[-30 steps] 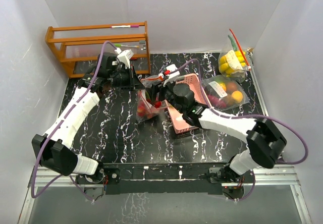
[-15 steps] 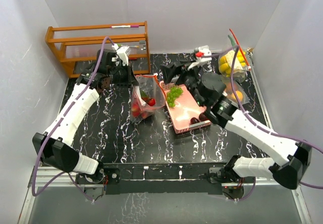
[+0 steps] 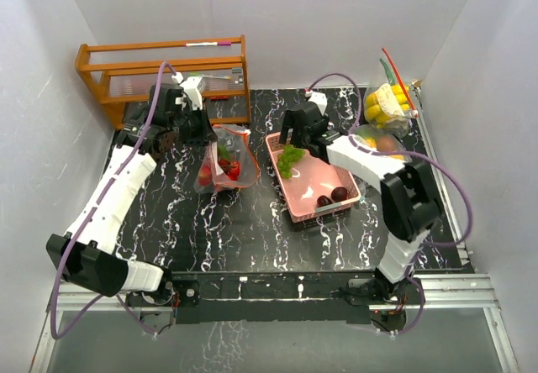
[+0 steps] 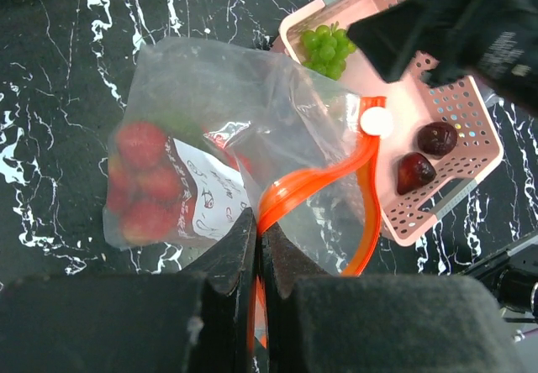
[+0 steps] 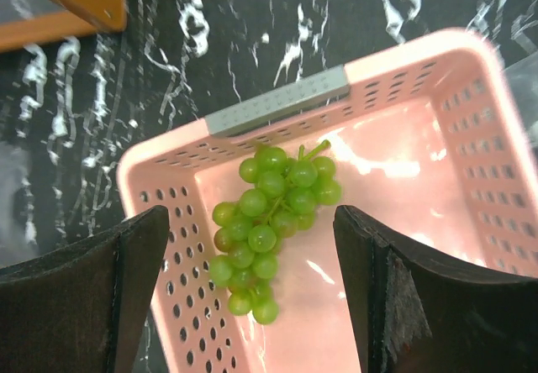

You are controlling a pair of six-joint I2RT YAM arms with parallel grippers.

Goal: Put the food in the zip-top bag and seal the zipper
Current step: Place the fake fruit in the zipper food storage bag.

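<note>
My left gripper (image 4: pixel 257 247) is shut on the orange zipper rim of a clear zip-top bag (image 4: pixel 227 138), which holds several round red fruits (image 4: pixel 139 180). The bag (image 3: pixel 223 161) hangs open left of the pink tray (image 3: pixel 290 209). My right gripper (image 5: pixel 252 255) is open above a bunch of green grapes (image 5: pixel 269 222) lying at the tray's far end (image 3: pixel 290 159). Two dark purple plums (image 3: pixel 331 197) lie at the tray's near end and also show in the left wrist view (image 4: pixel 424 154). The white zipper slider (image 4: pixel 376 122) sits on the rim.
A wooden rack (image 3: pixel 160 75) stands at the back left. Two filled bags of yellow and orange fruit (image 3: pixel 382 129) lie at the back right by the wall. White walls close in both sides.
My right arm swung from over the bag back to the tray's far end, over the grapes. My left gripper pulled the bag a little to the left.
</note>
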